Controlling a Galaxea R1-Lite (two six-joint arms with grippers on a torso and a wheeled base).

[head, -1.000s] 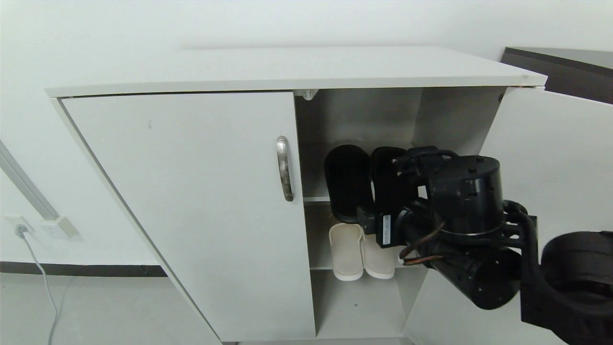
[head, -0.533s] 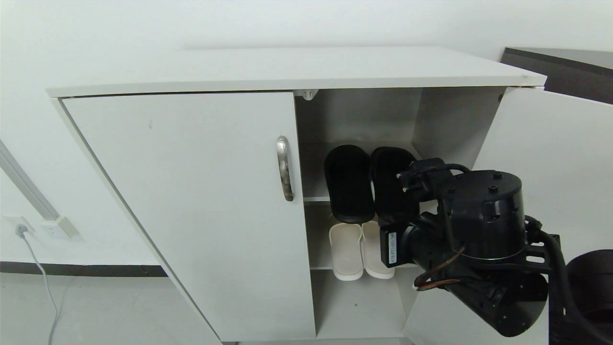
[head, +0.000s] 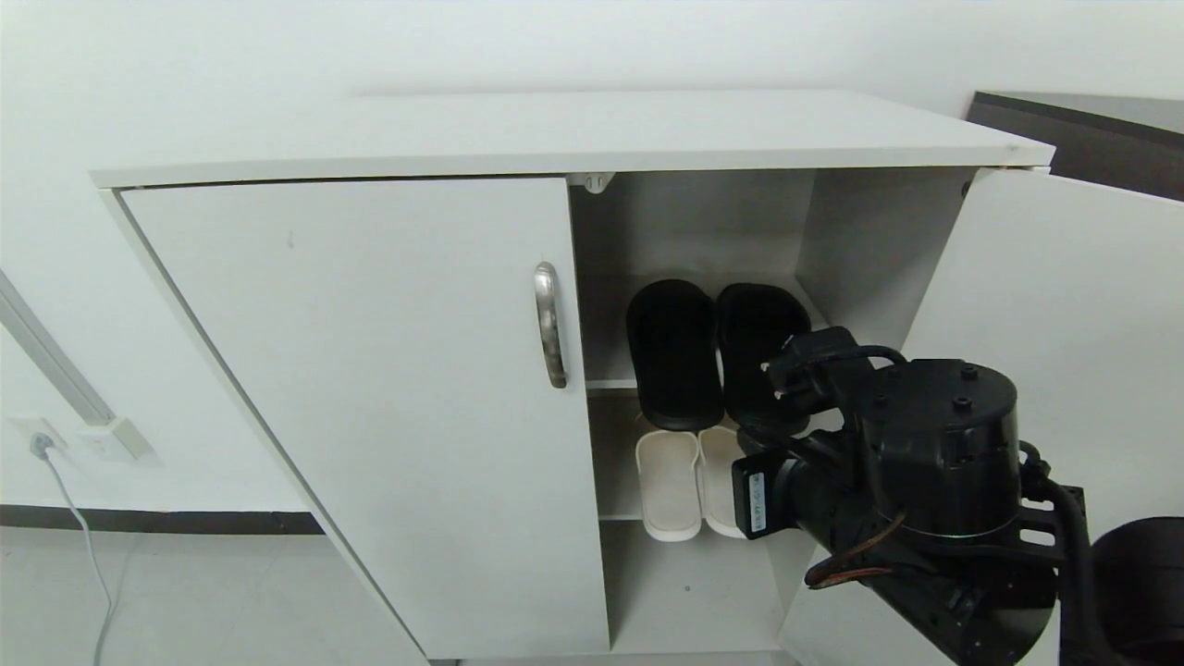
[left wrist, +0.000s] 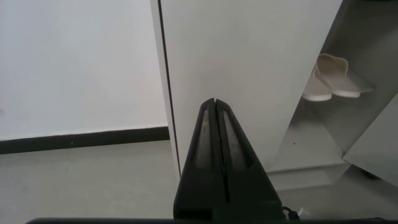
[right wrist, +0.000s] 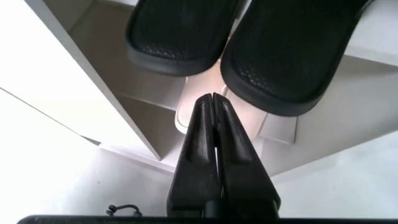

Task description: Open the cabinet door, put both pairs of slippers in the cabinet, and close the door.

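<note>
Black slippers [head: 675, 356] and white slippers [head: 668, 486] lie front-to-back in the cabinet [head: 555, 129]; right pincer [right wrist: 213, 98] and left pincer [left wrist: 214, 102] both pressed together.

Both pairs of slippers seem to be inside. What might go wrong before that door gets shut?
The black slippers overhang the front edge of their shelf, so the open right door might catch them and not close fully. The right gripper, shut and empty, sits near those overhanging ends; a careless move might knock a slipper off.
</note>
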